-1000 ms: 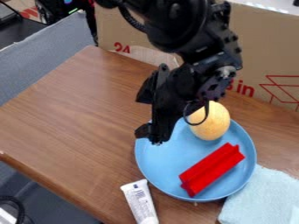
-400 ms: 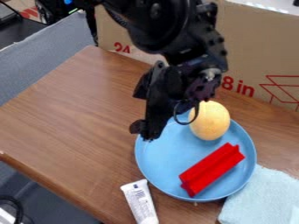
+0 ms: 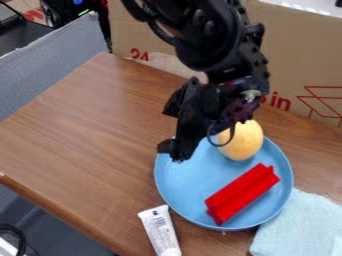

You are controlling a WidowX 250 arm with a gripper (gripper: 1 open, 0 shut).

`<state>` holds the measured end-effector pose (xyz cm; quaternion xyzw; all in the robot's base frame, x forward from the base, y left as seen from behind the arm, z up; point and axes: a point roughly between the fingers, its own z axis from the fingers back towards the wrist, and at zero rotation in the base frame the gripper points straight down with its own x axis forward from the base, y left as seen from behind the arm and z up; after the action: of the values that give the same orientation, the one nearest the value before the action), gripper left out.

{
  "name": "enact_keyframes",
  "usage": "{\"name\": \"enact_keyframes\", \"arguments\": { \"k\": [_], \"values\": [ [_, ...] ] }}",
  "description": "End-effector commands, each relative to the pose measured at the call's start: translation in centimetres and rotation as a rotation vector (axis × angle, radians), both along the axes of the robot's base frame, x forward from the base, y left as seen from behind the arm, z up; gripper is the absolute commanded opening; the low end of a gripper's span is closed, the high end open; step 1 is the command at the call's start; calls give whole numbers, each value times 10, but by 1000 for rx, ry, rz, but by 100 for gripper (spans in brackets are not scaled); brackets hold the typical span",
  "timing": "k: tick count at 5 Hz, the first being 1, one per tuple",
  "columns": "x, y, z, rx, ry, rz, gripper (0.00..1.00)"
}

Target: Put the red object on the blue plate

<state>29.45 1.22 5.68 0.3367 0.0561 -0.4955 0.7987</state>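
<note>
Red bar (image 3: pixel 242 191) is lying flat inside the blue plate (image 3: pixel 181 187), toward its right half, running diagonally from lower left to upper right. Round yellow-orange fruit (image 3: pixel 242 140) is sitting at the plate's upper rim, just above the bar's upper end. Black robot arm (image 3: pixel 214 50) is reaching down from the top of the view, and its gripper (image 3: pixel 178 152) is hanging over the plate's upper-left edge, beside the fruit and apart from the bar. Its jaws are standing close together and are gripping nothing. Plate is resting on a brown wooden table (image 3: pixel 80 110). White tube (image 3: pixel 160 231) is lying on the table just below the plate's lower edge. Pale teal cloth (image 3: pixel 305 233) is lying at the lower right, next to the plate's rim. Cardboard box (image 3: pixel 301 50) is standing behind the arm.
</note>
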Motion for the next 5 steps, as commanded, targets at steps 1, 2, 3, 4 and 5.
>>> {"name": "enact_keyframes", "arguments": {
  "k": [1, 2, 3, 4, 5],
  "values": [
    [10, -10, 16, -31, -50, -2, 100],
    [7, -10, 17, -3, -44, 8, 100],
    [-1, -13, 14, 6, -23, -37, 100],
    [-6, -19, 10, 16, -13, -59, 100],
    [-5, -20, 10, -6, 4, -49, 100]
  ]
}}
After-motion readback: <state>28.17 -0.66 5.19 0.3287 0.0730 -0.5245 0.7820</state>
